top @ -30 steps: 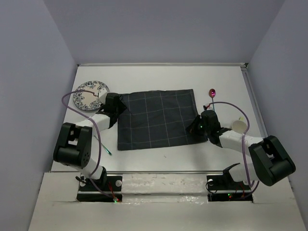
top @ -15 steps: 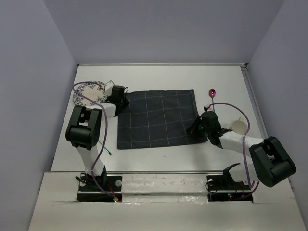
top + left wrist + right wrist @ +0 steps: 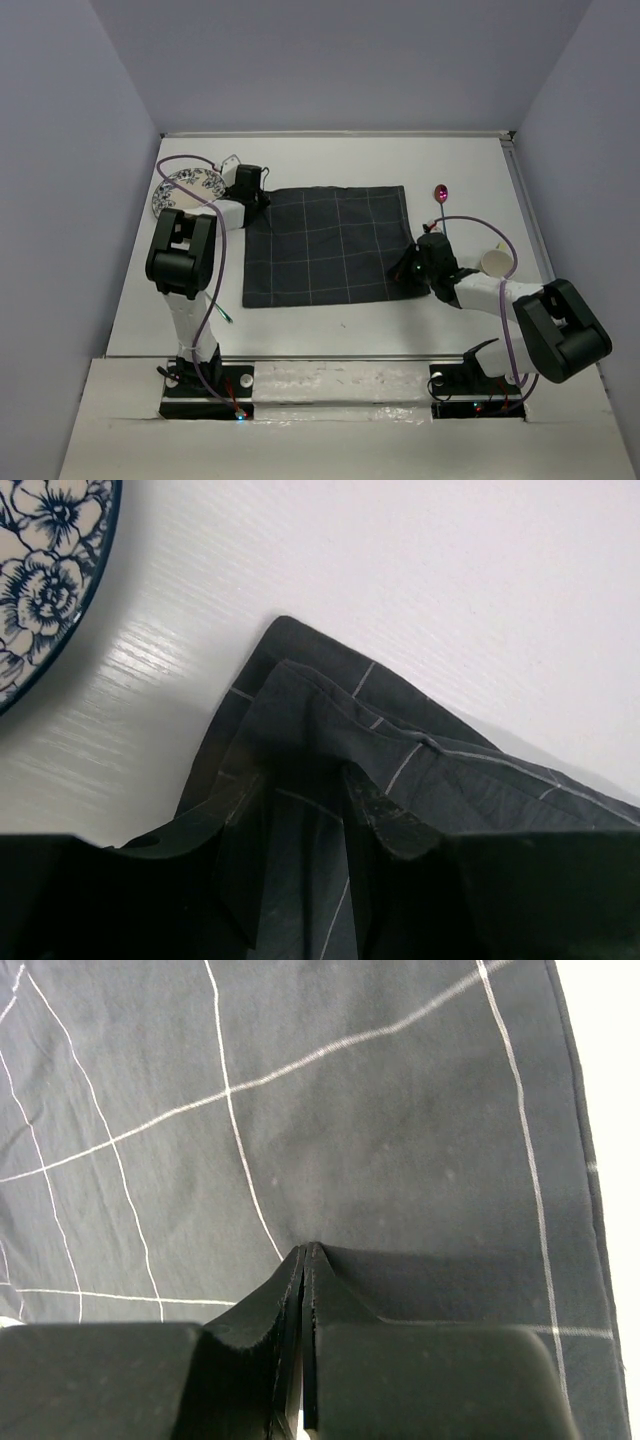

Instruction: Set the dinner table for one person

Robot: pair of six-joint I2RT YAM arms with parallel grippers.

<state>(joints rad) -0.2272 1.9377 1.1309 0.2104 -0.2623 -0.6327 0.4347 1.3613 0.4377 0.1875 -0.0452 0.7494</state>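
The floral plate is partly covered by the left arm; a thin item beside that arm is too small to be identified. A fold of the navy checked cloth is pinched in the closed right gripper. The cloth's far corner is bunched between the fingers of the left gripper; a firm grip cannot be confirmed. The white dinner table lies under the cloth, beneath both grippers.

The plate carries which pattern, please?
The plate shows dark blue flowers on cream, clearest from the left wrist.

Navy grid cloth centre; floral plate far left; cup, pink spoon right.
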